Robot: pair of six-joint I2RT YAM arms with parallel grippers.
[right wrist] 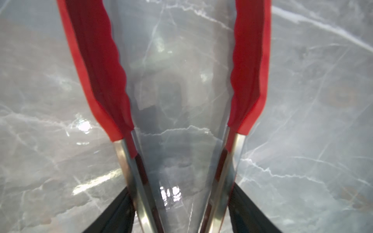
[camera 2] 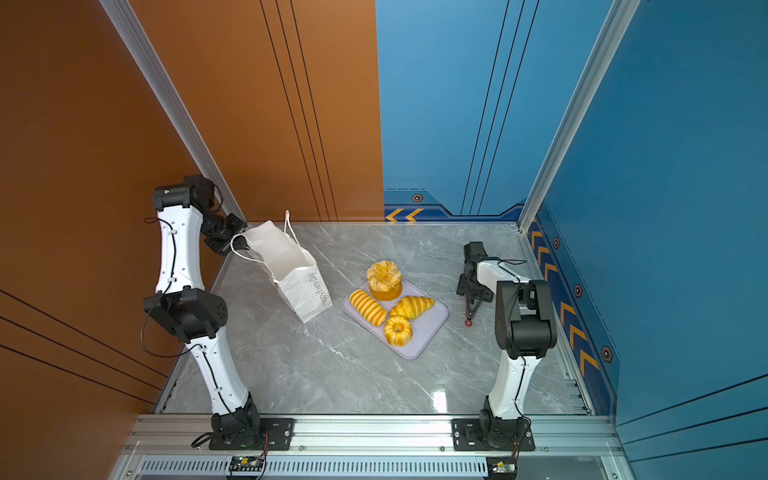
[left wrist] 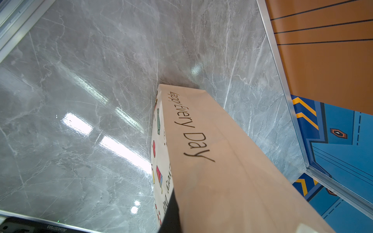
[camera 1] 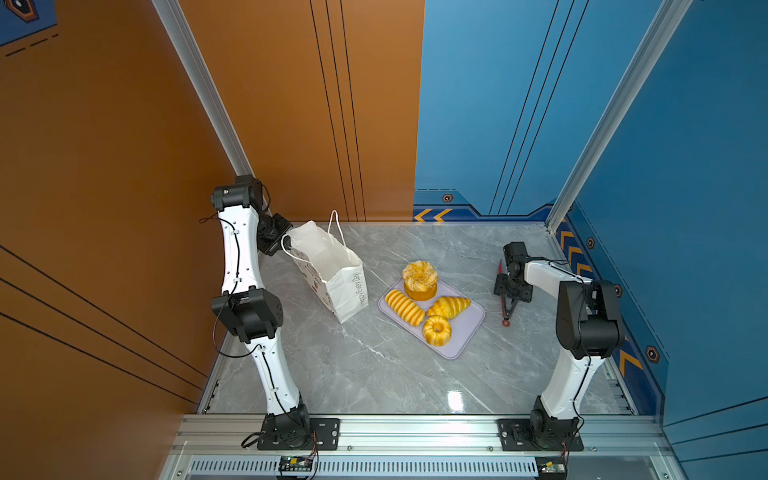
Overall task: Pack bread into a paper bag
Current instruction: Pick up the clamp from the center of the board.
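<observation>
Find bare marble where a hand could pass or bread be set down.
Widest free patch: marble between the front rail and the tray. Also free: behind the tray. Crowded: between paper bag and tray, and around the tongs.

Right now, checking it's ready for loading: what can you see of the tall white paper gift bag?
The tall white paper gift bag stands on the grey marble table, mouth open, tilted toward the left arm. White cord handles sit at its rim. A narrow side reads "Happy Every Day"; a broad face carries colourful doodles. The left gripper is shut on its upper rim. It sits beside the flat lilac tray, apart from it.
</observation>
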